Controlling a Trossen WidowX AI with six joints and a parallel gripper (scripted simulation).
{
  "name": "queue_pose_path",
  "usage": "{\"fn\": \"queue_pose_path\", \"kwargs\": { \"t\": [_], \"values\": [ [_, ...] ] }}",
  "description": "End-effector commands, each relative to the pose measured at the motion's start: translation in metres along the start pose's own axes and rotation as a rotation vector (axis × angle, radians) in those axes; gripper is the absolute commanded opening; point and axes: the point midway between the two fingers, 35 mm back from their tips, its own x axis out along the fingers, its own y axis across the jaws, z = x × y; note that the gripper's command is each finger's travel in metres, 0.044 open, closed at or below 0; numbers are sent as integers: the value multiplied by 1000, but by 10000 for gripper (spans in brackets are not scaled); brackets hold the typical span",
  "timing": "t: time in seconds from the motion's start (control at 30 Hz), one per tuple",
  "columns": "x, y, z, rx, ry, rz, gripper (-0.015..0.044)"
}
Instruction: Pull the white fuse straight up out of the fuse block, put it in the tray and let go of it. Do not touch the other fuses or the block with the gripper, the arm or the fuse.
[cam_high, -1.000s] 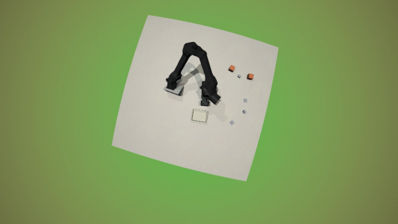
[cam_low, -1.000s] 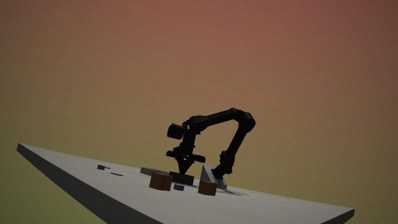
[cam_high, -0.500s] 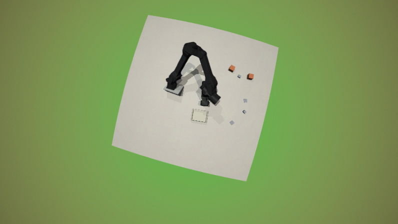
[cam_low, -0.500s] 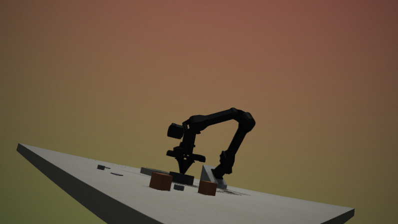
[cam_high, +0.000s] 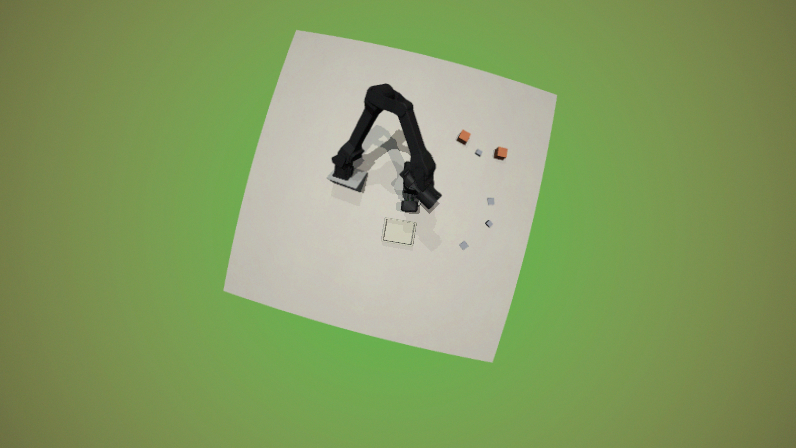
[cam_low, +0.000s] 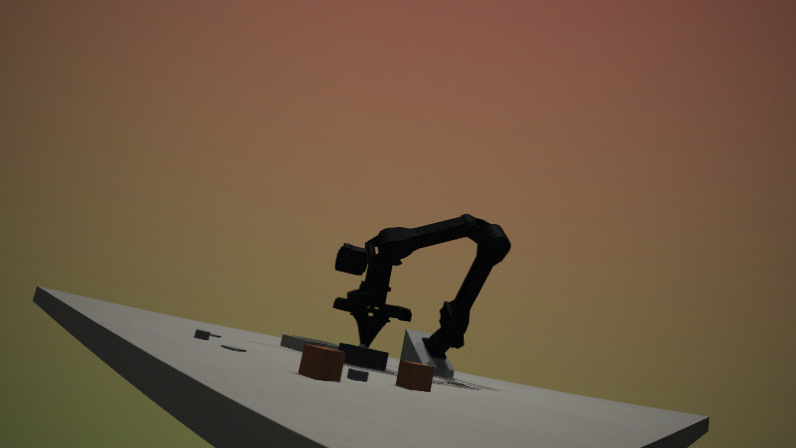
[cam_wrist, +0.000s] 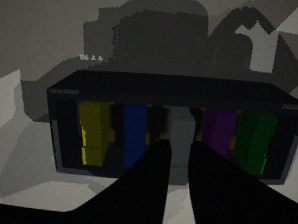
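My gripper (cam_low: 364, 344) (cam_wrist: 178, 149) is shut on the white fuse (cam_wrist: 181, 131), low over the fuse block (cam_low: 374, 359) (cam_wrist: 165, 84). The fuse looks grey in the wrist view and stands higher than its neighbours. Its near end overlaps the block's near wall in that view. Whether its lower end is clear of the slot is hidden. The blue fuse (cam_wrist: 135, 132) and the purple fuse (cam_wrist: 220, 131) flank it closely; the yellow fuse (cam_wrist: 93, 131) and the green fuse (cam_wrist: 256, 140) are farther out. The pale tray (cam_high: 398, 232) (cam_low: 290, 341) lies beside the block and looks empty.
Two orange cubes (cam_high: 464, 136) (cam_high: 501, 153) stand off to the right in the top view. A small grey block (cam_high: 478, 152) (cam_low: 357, 375) lies between them. More small grey pieces (cam_high: 490, 200) (cam_high: 488, 223) (cam_high: 463, 245) lie to the right of the tray.
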Motion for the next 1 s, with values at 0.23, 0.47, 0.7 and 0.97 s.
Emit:
{"fn": "queue_pose_path", "kwargs": {
  "t": [0.23, 0.47, 0.7, 0.97],
  "values": [
    [-7, -1, 1, -7, -2, -5, 0],
    [-11, -1, 1, -6, -2, -5, 0],
    [-14, -1, 1, -6, -3, -5, 0],
    [-18, -1, 1, -5, -3, -4, 0]
  ]
}}
